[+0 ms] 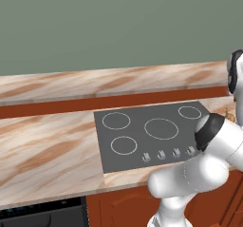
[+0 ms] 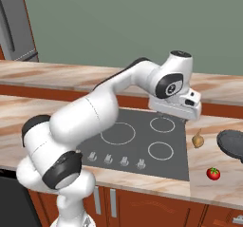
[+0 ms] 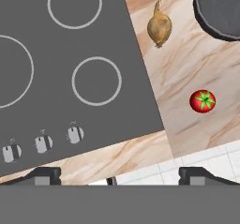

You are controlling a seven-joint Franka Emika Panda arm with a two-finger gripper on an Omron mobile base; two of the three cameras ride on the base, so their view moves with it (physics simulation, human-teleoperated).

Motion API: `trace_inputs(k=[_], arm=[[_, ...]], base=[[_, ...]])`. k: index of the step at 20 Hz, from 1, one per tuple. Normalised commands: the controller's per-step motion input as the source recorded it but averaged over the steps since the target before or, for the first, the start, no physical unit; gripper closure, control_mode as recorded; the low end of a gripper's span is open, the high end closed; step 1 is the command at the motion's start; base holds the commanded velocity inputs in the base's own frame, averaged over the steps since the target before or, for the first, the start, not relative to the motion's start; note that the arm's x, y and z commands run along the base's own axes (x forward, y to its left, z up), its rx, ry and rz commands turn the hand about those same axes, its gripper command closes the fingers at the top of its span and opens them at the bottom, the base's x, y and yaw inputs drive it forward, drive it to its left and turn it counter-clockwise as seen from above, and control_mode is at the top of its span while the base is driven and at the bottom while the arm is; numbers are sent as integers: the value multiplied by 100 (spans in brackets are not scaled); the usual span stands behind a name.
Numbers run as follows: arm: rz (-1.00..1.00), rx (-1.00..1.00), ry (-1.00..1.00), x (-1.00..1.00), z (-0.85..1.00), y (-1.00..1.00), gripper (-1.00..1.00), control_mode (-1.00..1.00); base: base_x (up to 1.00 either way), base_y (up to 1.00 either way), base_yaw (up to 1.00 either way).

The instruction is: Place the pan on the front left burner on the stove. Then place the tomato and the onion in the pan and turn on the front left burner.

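My tool point(image 3: 120, 174) hangs spread wide and empty above the stove's point(image 2: 142, 145) right edge. The pan point(image 3: 220, 10) lies on the surface at the hand view's upper right, beyond onion point(image 3: 159, 27) and tomato point(image 3: 202, 101).

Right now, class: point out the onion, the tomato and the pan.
onion point(image 3: 159, 27), hand view, middle of its bulb.
tomato point(image 3: 202, 101), hand view, its green-starred top.
pan point(image 2: 232, 143), right base view, its dark inside.
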Motion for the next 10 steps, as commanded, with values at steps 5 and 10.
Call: trace_inputs(k=[5, 10], arm=[[-9, 0, 4, -3, -14, -70, -100, -100], [-10, 0, 3, -23, -20, -69, -100, -100]], base=[[0, 0, 0], [0, 0, 0]])
